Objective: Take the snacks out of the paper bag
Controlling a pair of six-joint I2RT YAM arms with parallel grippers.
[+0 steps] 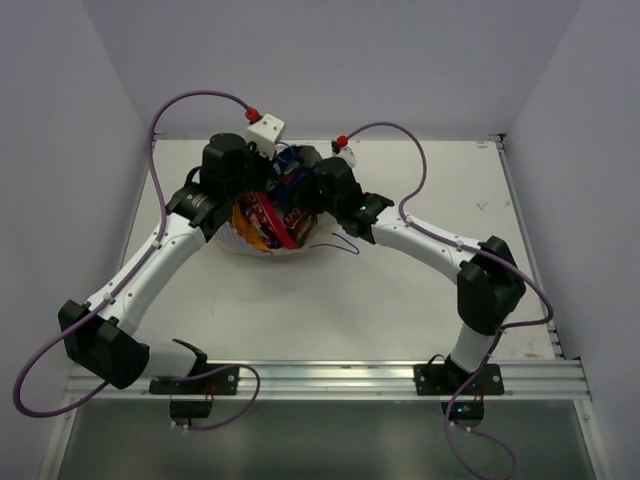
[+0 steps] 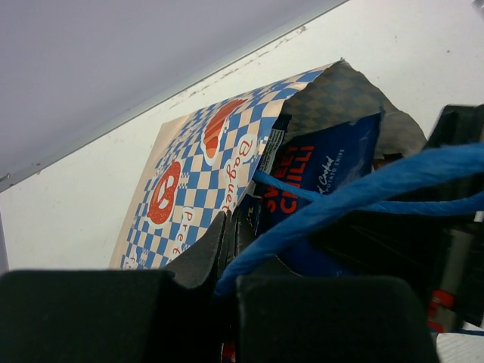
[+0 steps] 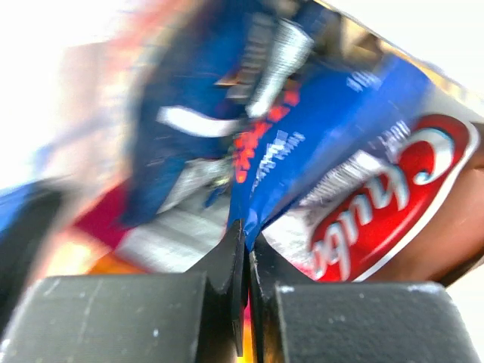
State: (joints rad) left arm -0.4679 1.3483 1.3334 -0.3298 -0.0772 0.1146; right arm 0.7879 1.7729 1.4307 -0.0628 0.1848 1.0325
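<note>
The left gripper (image 2: 231,240) is pressed together on the blue string handle (image 2: 363,189) of the paper bag (image 2: 204,174). The cord runs out from between its fingers and up to the right. This looks like an anchoring hold, meant to keep the bag from sliding while the other arm pulls. Just beyond this gripper the bag stands upright, checkered face toward it. Its dark mouth gapes upward with a blue packet (image 2: 318,170) poking out. The right gripper (image 3: 246,242) is closed too, and seems to pinch the lower edge of that blue packet (image 3: 325,113). The wrist view is blurred, so how firmly it holds cannot be told. More snacks (image 1: 262,222) crowd directly ahead of its fingers, orange and red among them, all of them at or inside the bag's mouth. The white table (image 1: 430,300) is matte and a little scuffed. Plain pale walls (image 1: 330,60) box it in on three sides, and a metal rail (image 1: 330,375) runs along the near edge.
</note>
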